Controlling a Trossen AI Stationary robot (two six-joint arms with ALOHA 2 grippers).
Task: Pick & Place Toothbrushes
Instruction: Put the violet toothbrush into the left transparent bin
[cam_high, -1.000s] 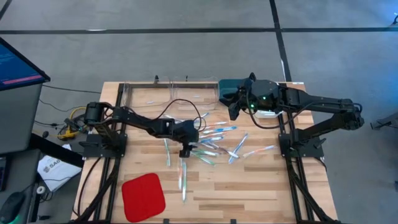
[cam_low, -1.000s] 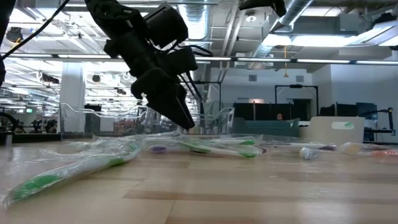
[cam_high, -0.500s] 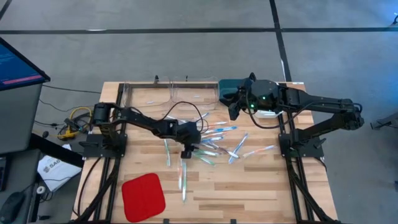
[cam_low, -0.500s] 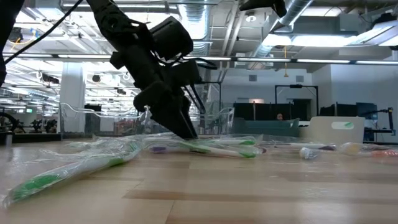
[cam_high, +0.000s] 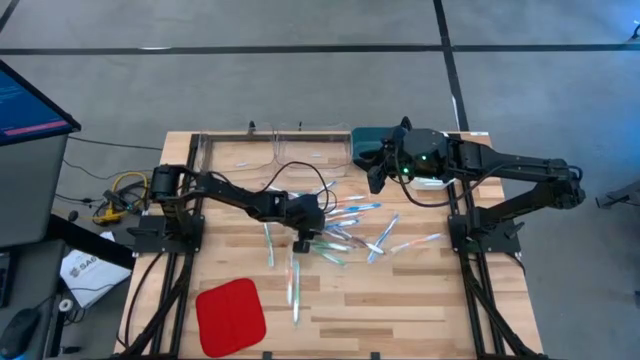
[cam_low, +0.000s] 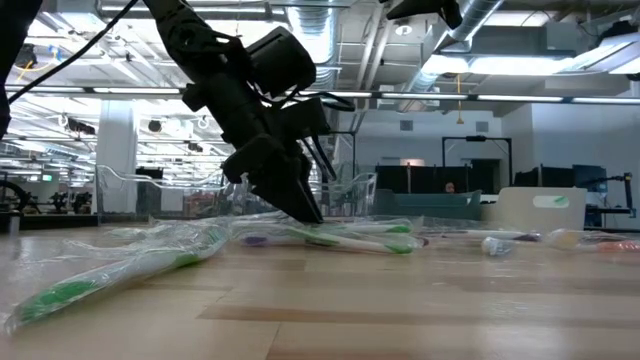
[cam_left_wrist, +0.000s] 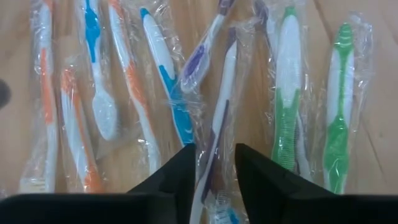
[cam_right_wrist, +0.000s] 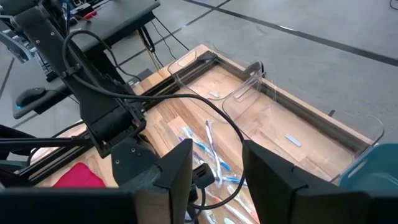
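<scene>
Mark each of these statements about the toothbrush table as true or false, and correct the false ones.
1. The left hand straddles a purple wrapped toothbrush. True.
2. The red pad lies under the toothbrush pile. False: it lies apart from it, near the table's front edge.
3. The right hand is down among the toothbrushes. False: it hangs by the teal bin at the back.
4. Two green toothbrushes lie side by side in the left wrist view. True.

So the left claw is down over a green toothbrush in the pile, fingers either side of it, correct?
Not green. In the left wrist view the left claw has its fingers either side of a purple toothbrush; the green toothbrushes lie off to one side.
</scene>
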